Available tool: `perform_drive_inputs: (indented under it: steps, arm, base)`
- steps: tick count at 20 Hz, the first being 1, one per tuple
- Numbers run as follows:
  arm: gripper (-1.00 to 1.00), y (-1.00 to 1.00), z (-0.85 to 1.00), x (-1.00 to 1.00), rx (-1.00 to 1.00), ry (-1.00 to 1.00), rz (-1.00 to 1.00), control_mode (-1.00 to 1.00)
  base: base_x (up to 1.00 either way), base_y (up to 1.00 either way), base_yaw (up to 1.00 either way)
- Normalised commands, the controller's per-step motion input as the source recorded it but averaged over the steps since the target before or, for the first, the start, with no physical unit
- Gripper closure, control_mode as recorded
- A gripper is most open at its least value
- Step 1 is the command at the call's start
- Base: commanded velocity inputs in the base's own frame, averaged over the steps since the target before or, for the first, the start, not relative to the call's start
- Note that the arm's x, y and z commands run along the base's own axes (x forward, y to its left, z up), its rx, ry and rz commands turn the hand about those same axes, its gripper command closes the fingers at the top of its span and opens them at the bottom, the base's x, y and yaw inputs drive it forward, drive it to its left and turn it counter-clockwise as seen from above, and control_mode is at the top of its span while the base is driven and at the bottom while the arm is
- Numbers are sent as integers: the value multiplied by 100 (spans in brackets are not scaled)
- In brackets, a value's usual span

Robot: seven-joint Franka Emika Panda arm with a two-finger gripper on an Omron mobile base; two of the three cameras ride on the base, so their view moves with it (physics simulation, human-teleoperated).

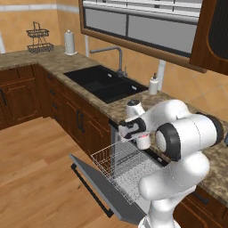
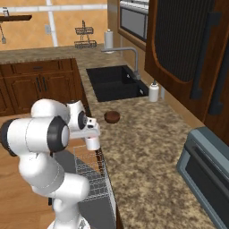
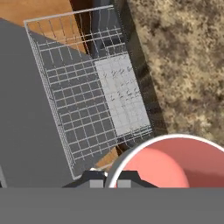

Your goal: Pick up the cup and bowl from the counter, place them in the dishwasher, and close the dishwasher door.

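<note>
You had the fingers [image 1: 141, 133] clamped on the rim of the cup [image 1: 143, 141], which hung upright in the air above the pulled-out white wire rack [image 1: 122, 167] of the dishwasher [image 1: 133, 178], just off the front edge of the bench [image 2: 152, 147]. Your hand view looked into the cup's [image 3: 168, 164] pink-red inside with the rack [image 3: 87, 100] below. The dishwasher door [image 1: 95, 182] lay dropped open. The bowl [image 2: 112, 117] sat on the bench, between the sink [image 2: 114, 82] and the cup [image 2: 92, 143].
</note>
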Motion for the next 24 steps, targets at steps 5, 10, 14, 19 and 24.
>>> perform_drive_inputs:
  steps: [5,10,14,19,24]
  arm:
    - [100,98,-61,45,-10,1,0,-100]
    - [100,61,-71,57,-10,0,1,-100]
    - [100,15,-54,51,-5,-4,1,-100]
    - [100,0,-46,57,-1,0,0,-100]
    - [100,0,-51,42,0,0,0,-100]
  base:
    - [0,0,0]
    - [0,0,0]
    - [0,0,0]
    - [0,0,0]
    - [0,0,0]
